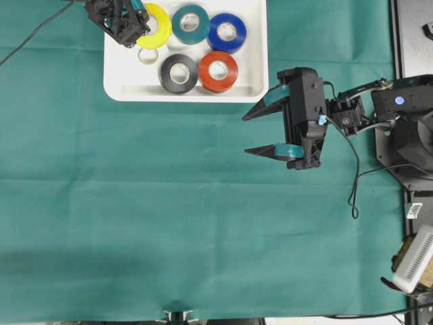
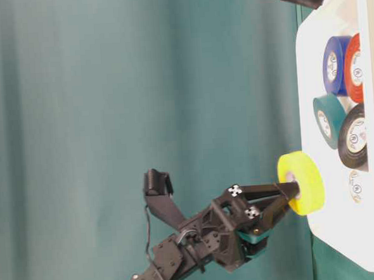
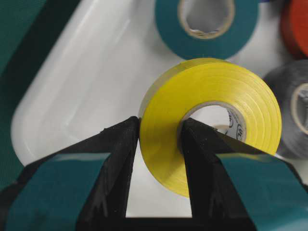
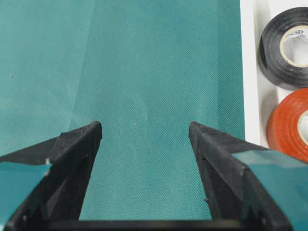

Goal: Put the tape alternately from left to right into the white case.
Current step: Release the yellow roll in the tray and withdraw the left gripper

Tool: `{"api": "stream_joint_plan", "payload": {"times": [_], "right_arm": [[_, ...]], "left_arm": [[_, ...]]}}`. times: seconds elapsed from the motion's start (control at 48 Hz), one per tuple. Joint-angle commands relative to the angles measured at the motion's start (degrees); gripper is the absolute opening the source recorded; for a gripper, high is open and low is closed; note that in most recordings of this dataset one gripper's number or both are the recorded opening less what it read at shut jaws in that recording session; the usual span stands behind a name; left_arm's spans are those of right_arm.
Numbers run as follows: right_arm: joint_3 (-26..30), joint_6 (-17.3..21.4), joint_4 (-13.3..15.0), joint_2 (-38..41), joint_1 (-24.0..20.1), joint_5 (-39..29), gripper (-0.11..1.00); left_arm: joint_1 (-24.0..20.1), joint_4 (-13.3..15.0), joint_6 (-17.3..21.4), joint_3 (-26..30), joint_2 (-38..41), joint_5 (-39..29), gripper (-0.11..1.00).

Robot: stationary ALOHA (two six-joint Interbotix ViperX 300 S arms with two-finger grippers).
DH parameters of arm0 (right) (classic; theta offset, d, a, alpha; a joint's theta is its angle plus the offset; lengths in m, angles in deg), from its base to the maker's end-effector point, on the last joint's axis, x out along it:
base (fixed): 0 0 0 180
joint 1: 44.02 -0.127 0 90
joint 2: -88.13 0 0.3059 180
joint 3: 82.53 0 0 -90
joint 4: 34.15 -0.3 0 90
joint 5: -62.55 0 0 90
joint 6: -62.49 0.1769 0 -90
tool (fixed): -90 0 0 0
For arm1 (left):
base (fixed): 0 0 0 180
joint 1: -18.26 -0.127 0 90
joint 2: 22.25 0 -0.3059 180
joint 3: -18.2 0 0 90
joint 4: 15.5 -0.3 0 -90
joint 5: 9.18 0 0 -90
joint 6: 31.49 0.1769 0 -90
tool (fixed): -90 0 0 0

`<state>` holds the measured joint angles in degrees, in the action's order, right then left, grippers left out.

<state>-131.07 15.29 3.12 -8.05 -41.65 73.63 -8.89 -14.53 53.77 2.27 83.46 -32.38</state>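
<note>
While the left gripper grips the yellow roll over the white case at the tabletop's far edge, teal, blue, black and red rolls lie inside, and the right gripper hangs released over green cloth. From table level, the yellow roll is lifted above the case floor. At the left wrist, one jaw sits inside its core, one outside. At the right wrist, jaws gape beside the case rim.

White roll lies toward the case's left end.
</note>
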Motion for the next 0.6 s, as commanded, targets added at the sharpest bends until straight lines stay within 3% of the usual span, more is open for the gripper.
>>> {"api": "stream_joint_plan", "payload": {"times": [0.0,0.584], "right_arm": [[0.4,0.1,-0.1,-0.7,-0.2,0.5,0.68],[0.4,0.1,-0.1,-0.8,-0.2,0.5,0.68]], "left_arm": [[-0.1,0.1,0.4,0.7,0.0,1.0,-0.03],[-1.0,0.1,2.0,0.6,0.7,1.4,-0.02]]}}
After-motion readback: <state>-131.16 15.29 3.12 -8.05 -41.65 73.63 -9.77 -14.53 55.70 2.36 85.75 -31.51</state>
